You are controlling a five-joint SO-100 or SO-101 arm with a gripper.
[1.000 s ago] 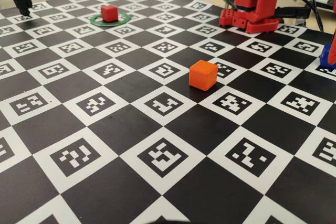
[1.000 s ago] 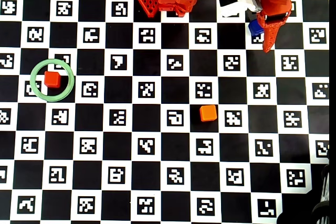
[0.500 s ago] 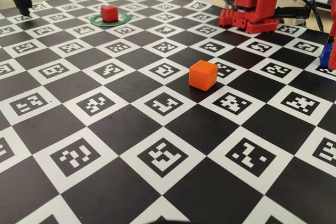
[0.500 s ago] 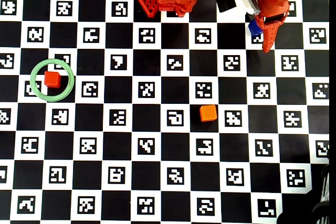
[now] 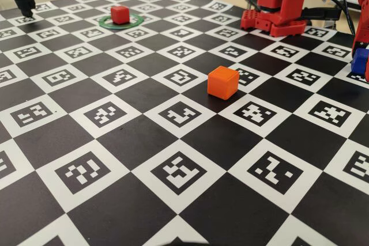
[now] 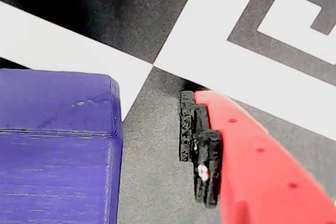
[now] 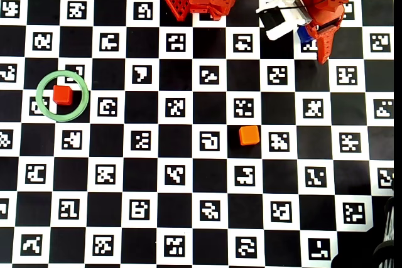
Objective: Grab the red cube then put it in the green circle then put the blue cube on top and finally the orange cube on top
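Red cube parked in the ring; gripper closing in on the blue cube at far right.

In the overhead view, going left to right: the red cube (image 7: 62, 95) sits inside the green circle (image 7: 44, 104), roughly at its centre, so the base of the stack looks done; the orange cube (image 7: 249, 135) waits alone mid-board, well apart from both; the blue cube (image 7: 305, 34) lies at the far right, mostly hidden under the gripper (image 7: 314, 37); in the wrist view one red finger (image 6: 252, 161) stands just beside the cube with a clear gap, jaws apparently wide and holding nothing; probably straddling it for the grasp.
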